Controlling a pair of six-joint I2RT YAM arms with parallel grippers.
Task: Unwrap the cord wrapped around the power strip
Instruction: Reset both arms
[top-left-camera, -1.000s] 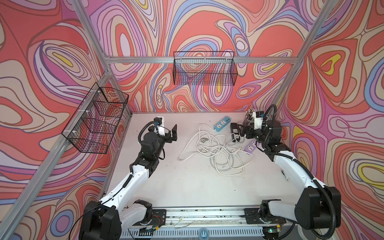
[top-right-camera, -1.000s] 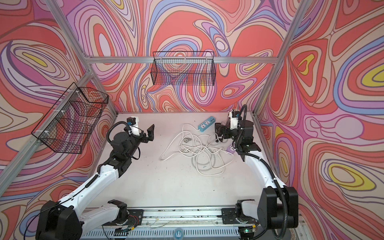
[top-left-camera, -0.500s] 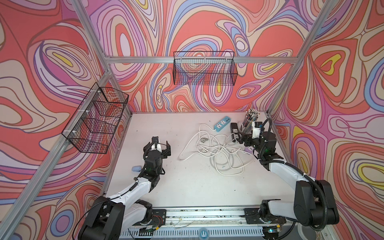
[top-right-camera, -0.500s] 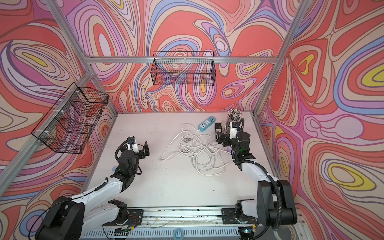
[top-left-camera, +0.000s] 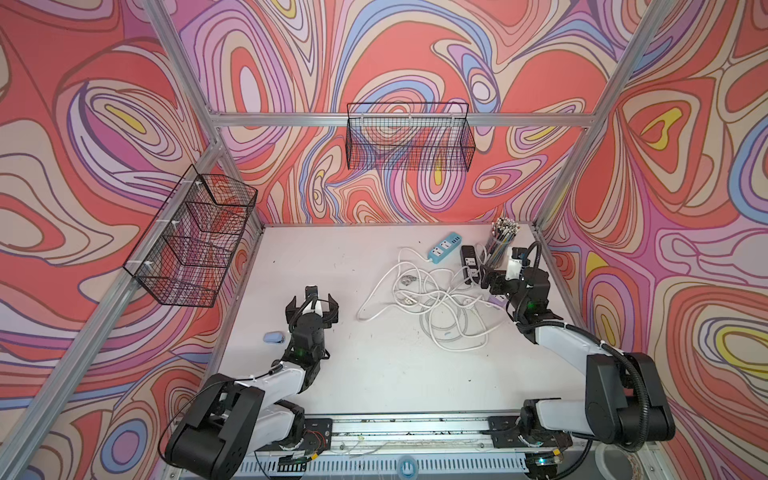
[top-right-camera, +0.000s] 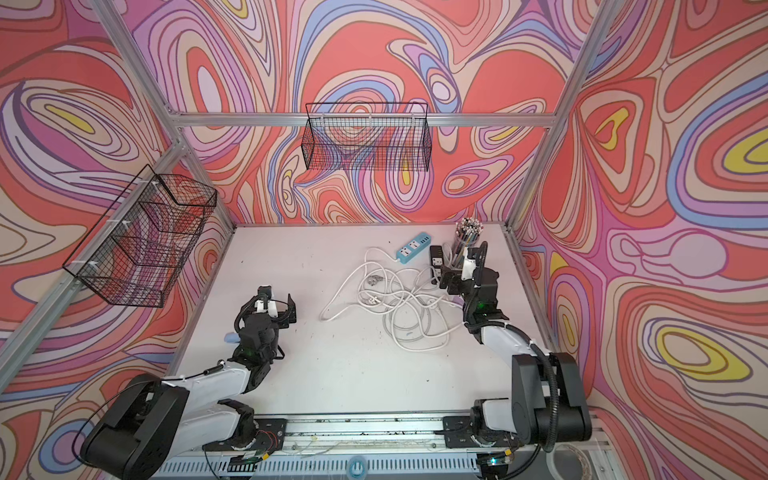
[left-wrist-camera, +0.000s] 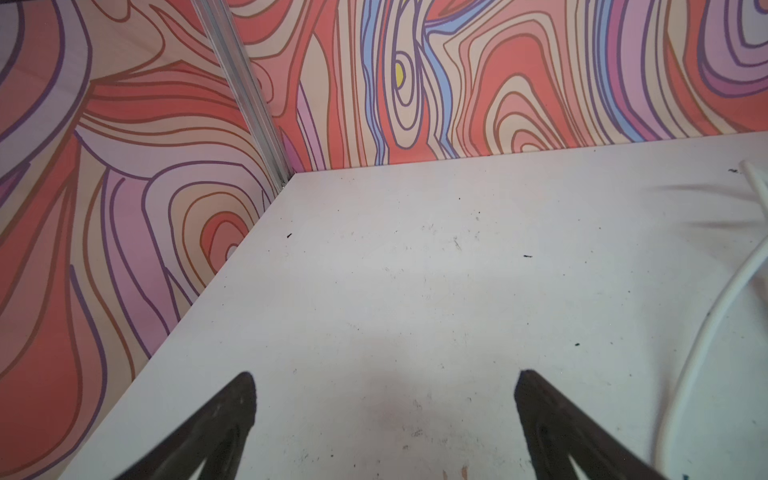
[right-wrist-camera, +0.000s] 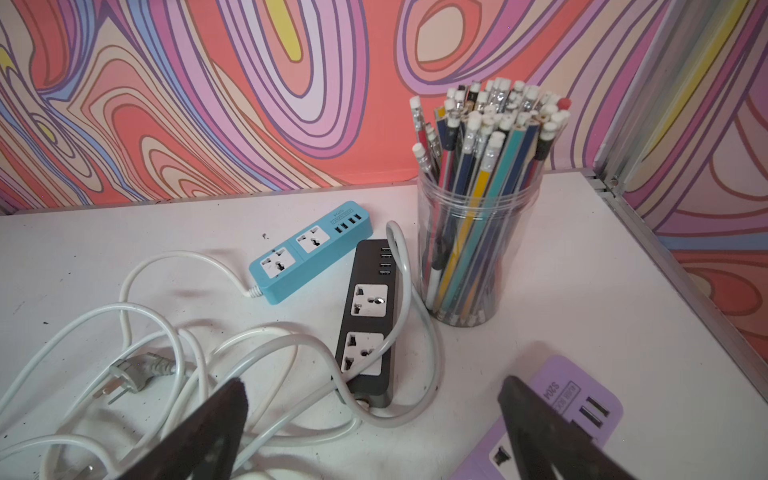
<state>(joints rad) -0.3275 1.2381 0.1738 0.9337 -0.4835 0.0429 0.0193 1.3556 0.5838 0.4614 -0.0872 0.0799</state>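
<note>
- Left wrist view: the left claw (left-wrist-camera: 384, 374) stands wide open, with nothing between its two dark fingers (left-wrist-camera: 232, 399). Under it is only the bare white table (left-wrist-camera: 415, 270).
- At the border of this same view a bend of white cord (left-wrist-camera: 706, 324) lies on the table, apart from the left claw.
- In the right wrist view the right claw (right-wrist-camera: 371, 381) is also spread wide and grips nothing. It hangs over the loops of cord and the near end of the black power strip (right-wrist-camera: 368, 316).
- One finger of the right claw stands in front of a purple power strip (right-wrist-camera: 582, 399), which lies flat on the table. I cannot tell whether the finger touches it.
- The black power strip lies flat with its sockets up. A loop of the white cord goes round its far end and along the side that faces the jar of pencils (right-wrist-camera: 478, 249), and more cord passes by its near end.
- Just beside the black one lies a blue power strip (right-wrist-camera: 309, 251). Its own cord leaves from one end and joins the loose tangle.
- A grey plug (right-wrist-camera: 133, 374) lies among the loops.
- In both top views the tangle is on the right half of the table, near the right arm and well apart from the left claw.
- A small pale blue thing (top-left-camera: 273, 337) lies at the table's left edge, near the left arm.
- Two black wire baskets hang on the walls, one at the back (top-left-camera: 409, 137) and one at the left (top-left-camera: 191, 245).
</note>
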